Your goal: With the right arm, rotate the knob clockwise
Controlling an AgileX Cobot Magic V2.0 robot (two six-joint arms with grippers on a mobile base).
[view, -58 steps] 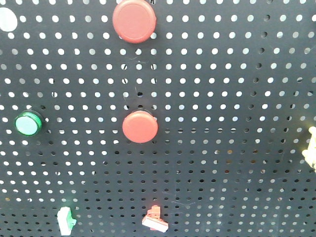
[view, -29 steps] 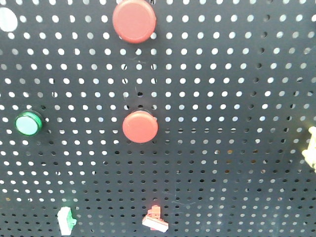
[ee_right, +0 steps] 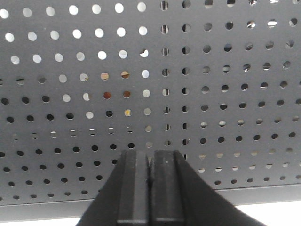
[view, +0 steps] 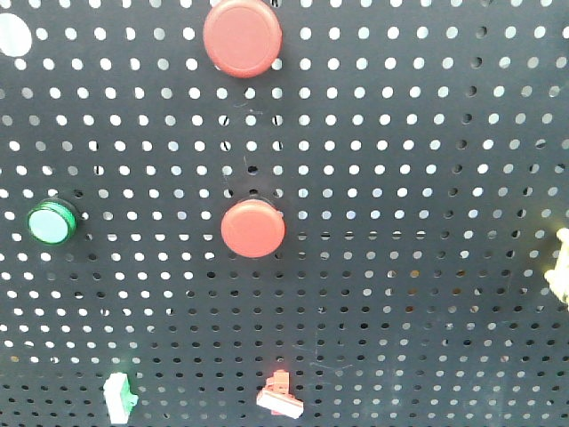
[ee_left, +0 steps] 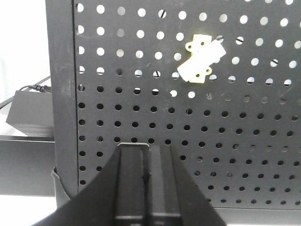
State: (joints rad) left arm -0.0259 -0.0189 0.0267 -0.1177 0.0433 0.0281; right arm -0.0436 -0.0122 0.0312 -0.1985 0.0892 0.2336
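Note:
A black pegboard panel [view: 418, 133] fills the front view. On it are two red round caps, one at the top [view: 242, 36] and one in the middle [view: 253, 229], and a green round button [view: 50, 223] at the left. A pale yellow fitting [view: 562, 265] shows partly at the right edge, and also in the left wrist view [ee_left: 200, 60]. I cannot tell which piece is the knob. My right gripper [ee_right: 150, 157] is shut and empty, facing bare pegboard. My left gripper [ee_left: 146, 150] is shut and empty, below the yellow fitting. Neither gripper shows in the front view.
A small green-and-white switch [view: 118, 396] and a small red switch [view: 279, 395] sit low on the panel. The panel's left frame post [ee_left: 60, 94] and a black box with a cable [ee_left: 30, 110] show in the left wrist view. The panel's bottom rail [ee_right: 263, 195] shows in the right wrist view.

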